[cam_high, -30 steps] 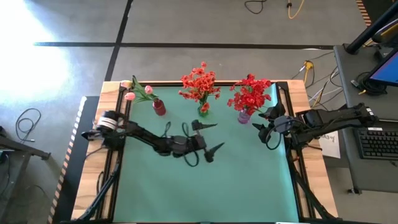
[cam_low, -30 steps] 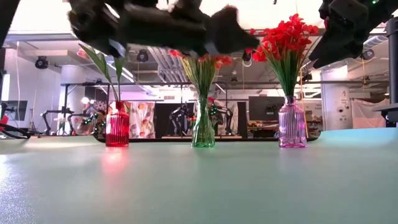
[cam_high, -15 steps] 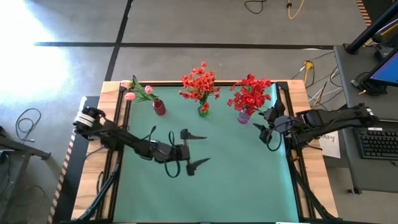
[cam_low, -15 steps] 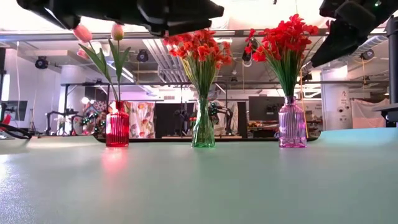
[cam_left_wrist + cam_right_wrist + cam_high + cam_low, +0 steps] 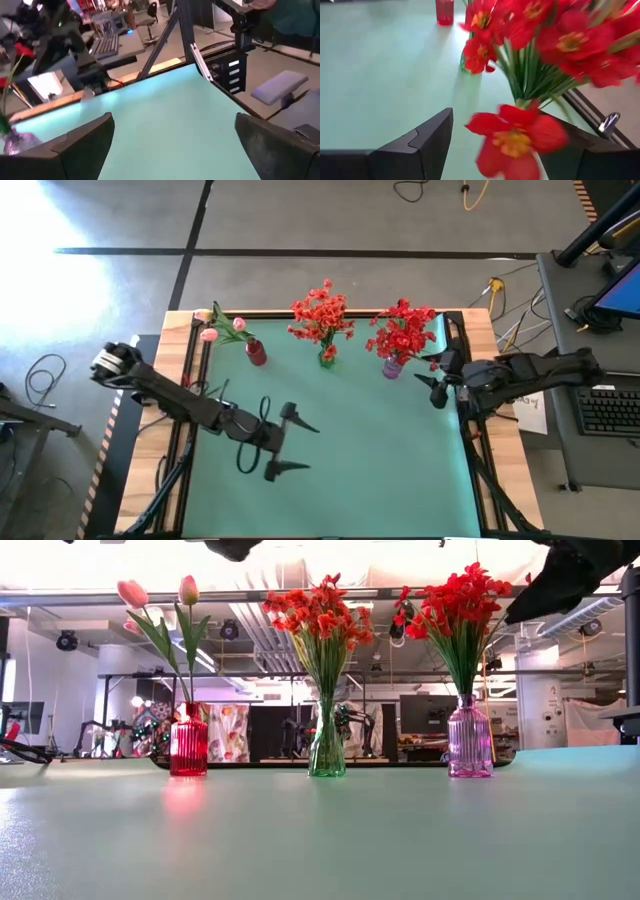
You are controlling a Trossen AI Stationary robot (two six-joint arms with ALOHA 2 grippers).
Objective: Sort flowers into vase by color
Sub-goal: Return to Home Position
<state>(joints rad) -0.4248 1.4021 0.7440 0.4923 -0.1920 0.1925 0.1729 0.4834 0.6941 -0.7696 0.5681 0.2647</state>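
Observation:
Three vases stand in a row near the table's far edge. A red vase (image 5: 256, 353) (image 5: 188, 740) holds pink tulip buds (image 5: 133, 593). A green vase (image 5: 327, 357) (image 5: 327, 745) holds orange-red flowers (image 5: 321, 314). A purple vase (image 5: 391, 367) (image 5: 469, 740) holds deep red flowers (image 5: 403, 330) (image 5: 530, 30). My left gripper (image 5: 298, 447) (image 5: 172, 145) hovers open over the middle of the table, holding nothing. My right gripper (image 5: 428, 372) (image 5: 500, 145) is open just right of the purple vase. In its wrist view a red blossom (image 5: 512, 137) shows between its fingers.
A green mat (image 5: 380, 470) covers the table inside a wooden border (image 5: 180, 330). The mat's near half is free of objects. Beyond the right edge are a desk with a keyboard (image 5: 605, 408) and cables on the floor.
My left gripper has drawn back from beside the green vase toward the table's near-left, staying open and empty. My right gripper has risen a little. The vases and flowers have kept still.

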